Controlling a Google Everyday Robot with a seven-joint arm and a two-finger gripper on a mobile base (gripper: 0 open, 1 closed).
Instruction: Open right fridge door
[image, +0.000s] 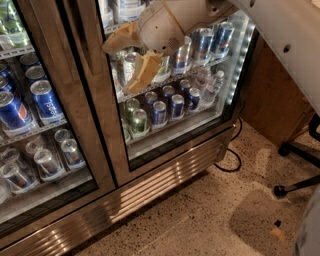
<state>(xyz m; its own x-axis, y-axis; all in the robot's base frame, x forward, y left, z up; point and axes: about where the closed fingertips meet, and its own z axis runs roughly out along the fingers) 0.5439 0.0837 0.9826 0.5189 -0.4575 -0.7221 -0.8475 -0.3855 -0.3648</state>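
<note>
The right fridge door (102, 120) is a tall glass pane in a brushed-steel frame, with a bright LED strip (240, 65) down its right side. It looks flush with the cabinet. Shelves of cans (165, 107) and bottles show behind the glass. My gripper (120, 70) hangs in front of the upper left part of this glass, close to the door's left frame. Its tan fingers (142, 75) are spread apart, one pointing left and one pointing down, with nothing between them. My white arm (280, 30) comes in from the upper right.
The left glass door (75, 150) shows blue Pepsi cans (45, 102). A steel kick grille (150, 187) runs along the bottom. A black cable (227, 162) loops on the speckled floor. A wooden cabinet (272, 105) and black chair legs (297, 150) stand at right.
</note>
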